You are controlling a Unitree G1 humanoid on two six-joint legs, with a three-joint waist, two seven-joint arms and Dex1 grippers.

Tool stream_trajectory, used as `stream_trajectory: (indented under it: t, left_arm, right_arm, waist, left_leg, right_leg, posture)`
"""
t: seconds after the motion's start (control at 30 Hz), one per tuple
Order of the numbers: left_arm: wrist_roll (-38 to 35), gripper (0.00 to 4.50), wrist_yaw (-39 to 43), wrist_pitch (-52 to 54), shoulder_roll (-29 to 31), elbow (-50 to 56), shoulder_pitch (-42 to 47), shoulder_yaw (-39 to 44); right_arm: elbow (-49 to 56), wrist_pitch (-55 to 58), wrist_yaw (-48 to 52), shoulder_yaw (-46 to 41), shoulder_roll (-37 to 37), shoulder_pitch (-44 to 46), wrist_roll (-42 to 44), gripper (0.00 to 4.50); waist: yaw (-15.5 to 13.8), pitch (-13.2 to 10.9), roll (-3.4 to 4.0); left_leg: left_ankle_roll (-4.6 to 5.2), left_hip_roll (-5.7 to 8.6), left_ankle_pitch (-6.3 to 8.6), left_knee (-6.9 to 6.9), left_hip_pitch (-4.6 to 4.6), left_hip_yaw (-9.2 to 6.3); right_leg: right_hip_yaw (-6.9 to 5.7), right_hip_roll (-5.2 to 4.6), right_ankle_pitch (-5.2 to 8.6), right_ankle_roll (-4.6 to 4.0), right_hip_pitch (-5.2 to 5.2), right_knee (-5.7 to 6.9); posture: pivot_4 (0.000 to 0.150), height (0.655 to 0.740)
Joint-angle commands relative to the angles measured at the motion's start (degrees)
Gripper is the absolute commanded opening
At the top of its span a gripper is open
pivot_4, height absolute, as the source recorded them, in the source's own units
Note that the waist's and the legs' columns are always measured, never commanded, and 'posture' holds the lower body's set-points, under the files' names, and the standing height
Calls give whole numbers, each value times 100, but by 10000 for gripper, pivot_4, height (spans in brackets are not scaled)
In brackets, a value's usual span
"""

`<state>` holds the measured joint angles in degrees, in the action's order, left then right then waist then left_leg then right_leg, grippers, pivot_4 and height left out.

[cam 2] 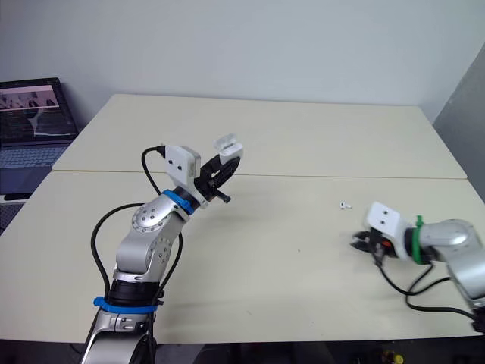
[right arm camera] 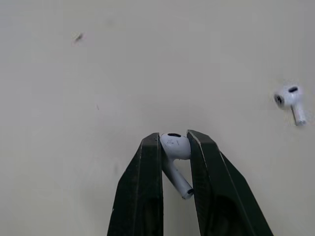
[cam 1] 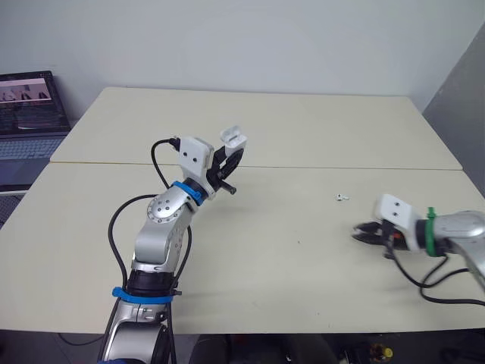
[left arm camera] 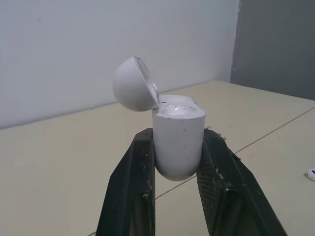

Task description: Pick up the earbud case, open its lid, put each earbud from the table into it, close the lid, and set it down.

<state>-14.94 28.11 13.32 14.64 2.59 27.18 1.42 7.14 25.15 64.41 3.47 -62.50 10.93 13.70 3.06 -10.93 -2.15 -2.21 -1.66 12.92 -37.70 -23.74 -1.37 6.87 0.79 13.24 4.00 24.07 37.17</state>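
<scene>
My left gripper is raised above the middle of the table and shut on the white earbud case, whose lid stands open. Low over the table at the right, my right gripper is shut on a white earbud, stem pointing back toward the wrist. A second white earbud lies on the table, between the two grippers and nearer the right one; the same earbud appears in the right wrist view.
An open laptop sits on a surface off the far left. A seam runs across the cream table where two tabletops meet. A grey wall panel stands at the right.
</scene>
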Motion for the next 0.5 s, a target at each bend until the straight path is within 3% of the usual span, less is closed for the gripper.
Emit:
stream_trajectory:
  t: [0.03,0.17,0.43,0.47,0.5]
  left_arm:
    - [23,7479,-71,-154,-40,193,-32,5]
    - [-2,7479,-96,-111,-5,318,-152,46]
    - [-24,7479,-197,-19,-20,539,-370,21]
    - [-28,7479,-207,0,-22,563,-382,20]
    - [-34,7479,-215,16,-19,582,-388,22]
  right_arm:
    - [-474,-377,702,-99,-472,-21,-94,3922]
    - [-1277,-1190,1087,52,-983,-77,-653,3922]
    - [-1874,-1530,1088,147,-924,-54,-1070,3922]
    - [-1905,-1519,1064,152,-888,-67,-1094,11259]
    - [-1909,-1491,1058,147,-873,-90,-1106,14352]
  waist:
    - [14,0,0]
    - [16,1,4]
    - [15,1,4]
    - [15,1,4]
    - [15,1,4]
  left_leg:
    - [0,0,0,0,0,3]
    - [0,2,0,-9,2,8]
    - [0,4,0,-14,2,14]
    - [0,4,0,-14,2,15]
    - [0,4,0,-14,2,14]
  right_leg:
    - [2,0,0,0,1,0]
    - [7,-2,-3,4,0,2]
    - [16,-4,-4,4,0,2]
    - [16,-4,-5,6,0,2]
    - [16,-4,-5,6,0,2]
  posture:
    - [1500,7400]
    - [1500,7400]
    - [1500,7400]
    - [1500,7400]
    - [1500,7400]
